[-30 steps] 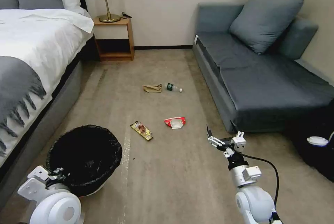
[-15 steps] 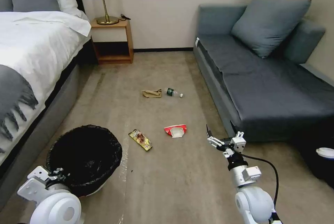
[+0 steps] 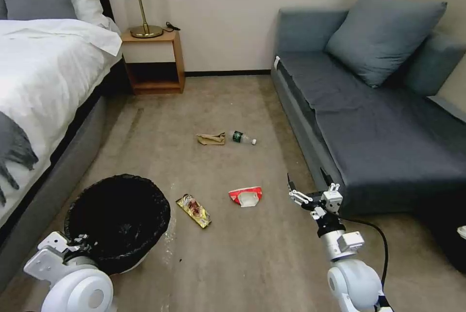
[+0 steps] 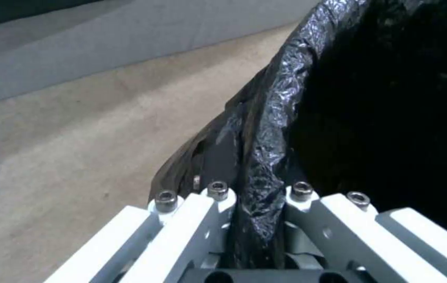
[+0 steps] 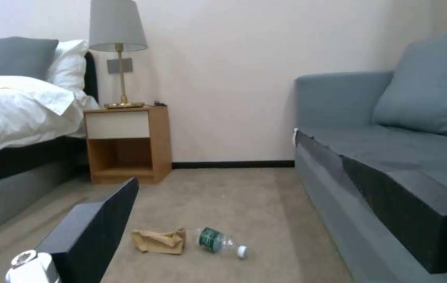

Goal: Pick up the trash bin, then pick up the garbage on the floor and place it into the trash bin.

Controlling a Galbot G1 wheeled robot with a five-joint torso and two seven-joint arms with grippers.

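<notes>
Off the floor by the bed, low at the robot's left, hangs the trash bin with its wrinkly black bag. The left hand is shut tight on the bin's near rim: one finger is outside the rim and one is inside, and the black plastic is pinched between them.

The right hand floats above the floor, just beside the front edge of the grey sofa. Its two dark fingers are spread wide apart. It holds nothing and touches nothing.

Four bits of garbage lie on the floor between the bed and the sofa. The yellow-brown snack wrapper lies flat, near the bin. The red-and-white packet lies between the wrapper and the right hand, apart from both. Farther away, toward the wall, the tan paper bag is crumpled up, and the small clear bottle with a green label lies on its side just beside it, its white cap pointing toward the sofa.

A wooden nightstand with a gold lamp stands in the corner by the bed.
</notes>
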